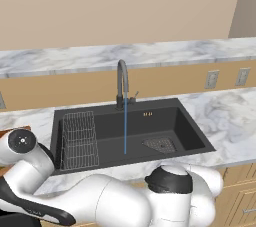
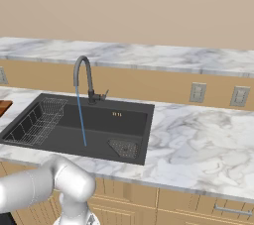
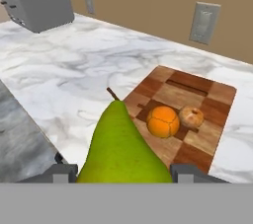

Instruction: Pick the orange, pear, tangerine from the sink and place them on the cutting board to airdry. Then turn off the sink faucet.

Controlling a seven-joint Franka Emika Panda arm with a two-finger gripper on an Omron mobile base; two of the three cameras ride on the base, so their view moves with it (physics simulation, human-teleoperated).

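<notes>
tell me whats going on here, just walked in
The robot's gripper holds the green pear between its fingertips, above the counter near the cutting board. An orange and a round tan item already sit on the board. The sink has no fruit left, and the faucet is running.

toaster (image 3: 37,3): grey, at the far end of the marble bench (image 3: 89,75) | wall outlets (image 3: 203,22): on the tan backsplash | lower cabinets (image 2: 198,209): light wood, under the bench
</notes>
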